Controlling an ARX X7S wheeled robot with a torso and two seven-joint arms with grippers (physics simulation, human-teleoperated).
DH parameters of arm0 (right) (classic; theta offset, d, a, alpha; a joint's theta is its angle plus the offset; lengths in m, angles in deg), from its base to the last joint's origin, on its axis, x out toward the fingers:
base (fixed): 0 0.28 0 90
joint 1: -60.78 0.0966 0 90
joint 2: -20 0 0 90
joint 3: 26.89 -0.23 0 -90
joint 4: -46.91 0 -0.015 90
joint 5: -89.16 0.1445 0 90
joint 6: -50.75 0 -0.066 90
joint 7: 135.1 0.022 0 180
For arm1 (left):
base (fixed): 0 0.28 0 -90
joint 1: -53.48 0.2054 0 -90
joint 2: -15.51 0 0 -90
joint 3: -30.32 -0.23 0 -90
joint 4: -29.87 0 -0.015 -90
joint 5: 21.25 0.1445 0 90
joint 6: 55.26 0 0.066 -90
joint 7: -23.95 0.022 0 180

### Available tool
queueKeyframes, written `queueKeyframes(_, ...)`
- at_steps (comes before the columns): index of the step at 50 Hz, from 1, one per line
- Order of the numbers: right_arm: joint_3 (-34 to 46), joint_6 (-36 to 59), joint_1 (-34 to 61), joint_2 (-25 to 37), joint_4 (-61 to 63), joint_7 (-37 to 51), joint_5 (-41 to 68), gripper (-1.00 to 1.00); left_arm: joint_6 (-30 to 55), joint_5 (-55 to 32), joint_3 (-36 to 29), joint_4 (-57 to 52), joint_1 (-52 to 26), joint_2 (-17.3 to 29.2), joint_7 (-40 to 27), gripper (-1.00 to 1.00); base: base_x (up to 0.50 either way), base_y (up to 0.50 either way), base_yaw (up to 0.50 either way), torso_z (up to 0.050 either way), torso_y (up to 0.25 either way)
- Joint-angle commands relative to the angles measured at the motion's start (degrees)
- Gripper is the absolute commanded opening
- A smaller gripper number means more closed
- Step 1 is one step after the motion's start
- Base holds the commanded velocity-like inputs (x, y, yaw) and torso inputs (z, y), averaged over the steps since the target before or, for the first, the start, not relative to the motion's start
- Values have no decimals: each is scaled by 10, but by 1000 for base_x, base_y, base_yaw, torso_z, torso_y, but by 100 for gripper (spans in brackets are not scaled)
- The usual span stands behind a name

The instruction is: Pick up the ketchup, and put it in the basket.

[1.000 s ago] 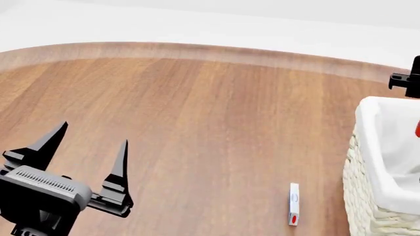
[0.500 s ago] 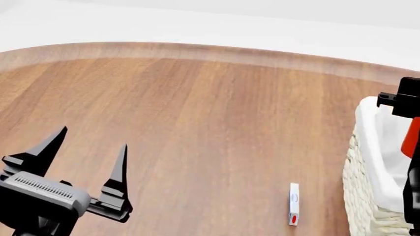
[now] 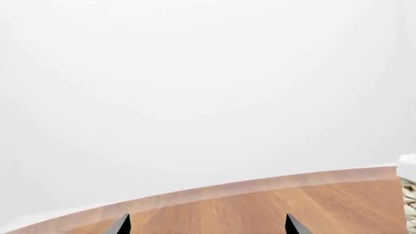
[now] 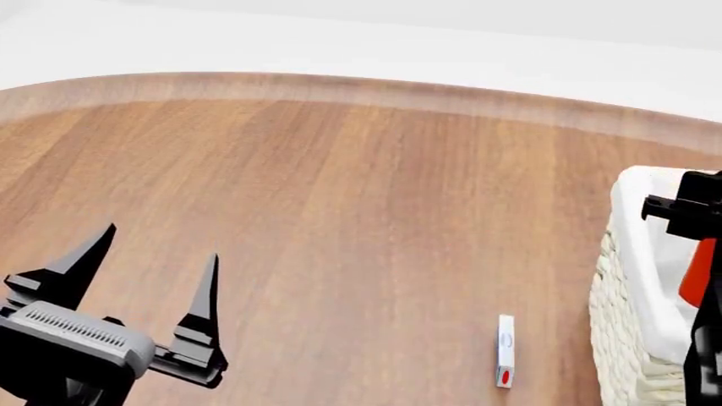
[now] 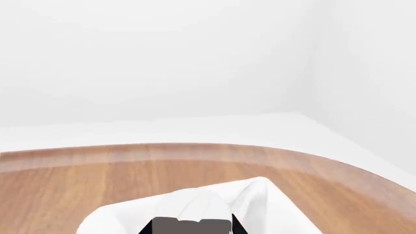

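Observation:
The cream wicker basket (image 4: 618,338) with its white liner stands at the right edge of the head view. My right gripper (image 4: 691,222) hangs over the basket's inside, shut on the orange-red ketchup (image 4: 698,272), of which only a strip shows. In the right wrist view the gripper (image 5: 190,230) holds a grey shaded block, likely the bottle's cap (image 5: 192,225), above the liner (image 5: 254,195). My left gripper (image 4: 158,245) is open and empty above the table at the lower left. Its two tips (image 3: 206,228) point at the far table edge.
A small white box with a red spot (image 4: 505,351) lies on the wooden table (image 4: 361,186) just left of the basket. The table's curved far edge meets a white floor and wall. A corner of the basket (image 3: 409,195) shows in the left wrist view.
My right gripper with the ketchup has come down and leftwards into view over the basket. The left gripper has barely shifted.

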Motion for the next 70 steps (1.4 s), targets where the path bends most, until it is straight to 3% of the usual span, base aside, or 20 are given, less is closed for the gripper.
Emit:
queueKeyframes(1, -18, -14, -5, -14, -14, -19, -20, -100, -5, 5, 12, 9, 0, -10, 14, 100, 0, 0, 0, 0, 0)
queueKeyframes(27, -27, -33, 3, -23, -55, -35, -14, -100, -11, 1, 7, 15, 3, -6, 10, 100, 0, 0, 0, 0, 0)
queueKeyframes(28, -28, -31, 4, -22, -53, -35, -13, 100, -11, 1, 7, 15, 3, -6, 10, 100, 0, 0, 0, 0, 0)
queueKeyframes(41, -29, -22, 0, -16, -34, -32, -11, 100, -11, -1, 4, 14, 5, -3, 7, 100, 0, 0, 0, 0, 0)
queueKeyframes(51, -31, 12, -34, -3, 52, -19, -1, 100, -13, -4, 5, 10, 4, -2, 1, 100, 0, 0, 0, 0, 0)
queueKeyframes(70, -69, 35, -221, 39, 407, 86, 38, 100, -10, 59, 8, -39, 12, 1, -69, 100, 0, 0, 0, 0, 0)
